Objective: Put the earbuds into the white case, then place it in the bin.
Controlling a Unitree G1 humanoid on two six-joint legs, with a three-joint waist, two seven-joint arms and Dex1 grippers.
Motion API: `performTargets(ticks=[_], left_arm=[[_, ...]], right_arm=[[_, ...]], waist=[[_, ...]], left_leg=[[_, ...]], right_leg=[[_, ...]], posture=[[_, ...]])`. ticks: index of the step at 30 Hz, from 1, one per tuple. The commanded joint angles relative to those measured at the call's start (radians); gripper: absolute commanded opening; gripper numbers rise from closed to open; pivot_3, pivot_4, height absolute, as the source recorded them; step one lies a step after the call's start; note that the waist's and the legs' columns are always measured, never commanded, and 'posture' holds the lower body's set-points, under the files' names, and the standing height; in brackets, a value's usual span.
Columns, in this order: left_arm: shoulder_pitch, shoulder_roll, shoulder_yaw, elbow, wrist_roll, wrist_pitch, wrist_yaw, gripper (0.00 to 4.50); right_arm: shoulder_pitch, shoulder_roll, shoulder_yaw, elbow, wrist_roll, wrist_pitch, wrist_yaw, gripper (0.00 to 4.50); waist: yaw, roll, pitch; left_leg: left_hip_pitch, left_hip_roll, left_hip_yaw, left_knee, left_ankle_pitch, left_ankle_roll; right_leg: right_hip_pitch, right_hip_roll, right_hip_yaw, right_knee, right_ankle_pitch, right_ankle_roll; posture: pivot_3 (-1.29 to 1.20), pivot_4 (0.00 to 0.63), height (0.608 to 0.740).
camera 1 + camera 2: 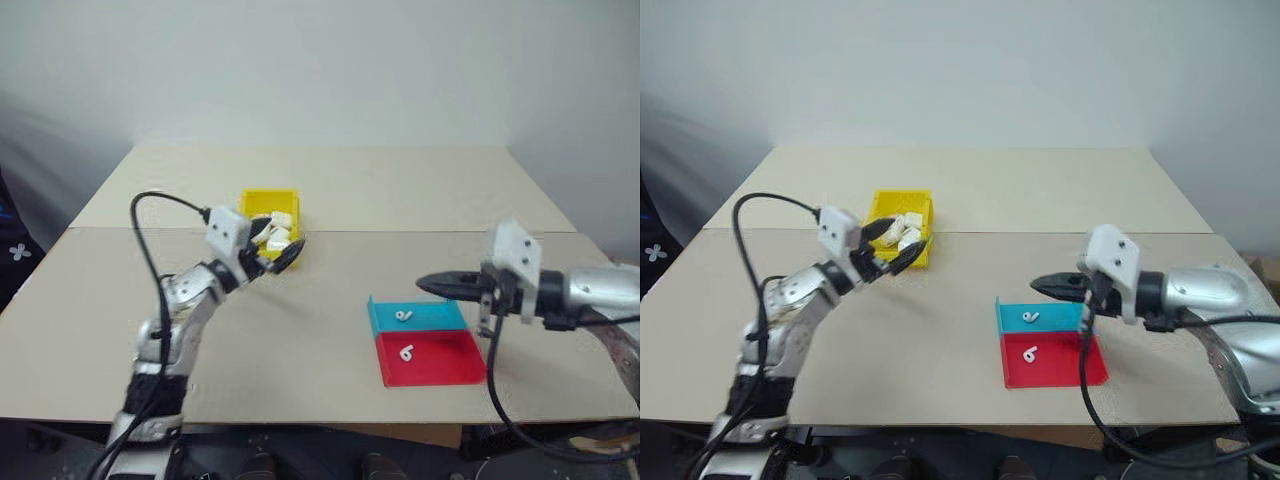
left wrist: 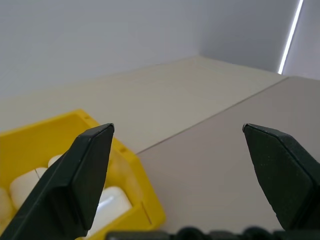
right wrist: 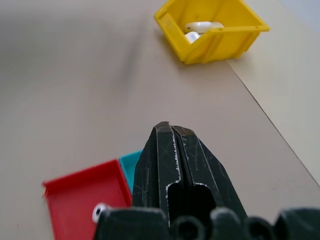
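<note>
In front of me a beige table of two boards meeting at a seam stands against a plain pale wall, with a flat teal tray touching a flat red tray near its front right.

I see my left hand with fingers spread, just in front of the yellow bin, which holds several white cases. My right hand is closed above the teal tray. One earbud lies there, another earbud in the red tray.
</note>
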Motion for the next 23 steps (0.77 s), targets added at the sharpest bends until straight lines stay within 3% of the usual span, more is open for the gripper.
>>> performTargets(ticks=[1, 7, 12, 23], left_arm=[[0.123, 0.133, 0.119, -0.157, -0.114, 0.038, -0.131, 4.48], [0.347, 0.312, 0.346, -0.261, -0.237, 0.075, -0.25, 4.48], [0.478, 0.394, 0.521, -0.299, -0.314, 0.101, -0.319, 4.48], [0.559, 0.435, 0.585, -0.319, -0.339, 0.091, -0.366, 4.48]], right_arm=[[0.097, -0.055, -0.143, 0.061, -0.038, -0.155, 0.135, 0.0], [0.185, -0.105, -0.255, 0.211, -0.059, -0.27, 0.268, 0.0], [0.19, -0.137, -0.288, 0.32, -0.081, -0.346, 0.337, 0.0], [0.16, -0.159, -0.273, 0.371, -0.073, -0.424, 0.417, 0.0]], waist=[[-0.001, 0.0, 0.0], [-0.003, 0.0, 0.0], [-0.003, 0.0, 0.0], [-0.001, 0.0, 0.0]], left_leg=[[0.0, 0.0, 0.0, 0.0, 0.0, 0.0], [0.003, 0.002, 0.001, 0.001, 0.001, -0.001], [0.007, 0.003, 0.003, 0.001, 0.001, -0.001], [0.007, 0.003, 0.005, 0.001, 0.001, -0.002]], right_leg=[[0.0, 0.0, 0.0, 0.0, 0.0, 0.0], [0.001, 0.0, 0.0, 0.002, -0.003, -0.003], [0.002, 0.0, 0.001, 0.002, -0.005, -0.007], [0.001, 0.0, 0.002, 0.002, -0.006, -0.008]], posture=[[0.0, 0.15, 0.74], [0.0, 0.15, 0.74], [0.0, 0.15, 0.74], [0.0, 0.15, 0.74]])
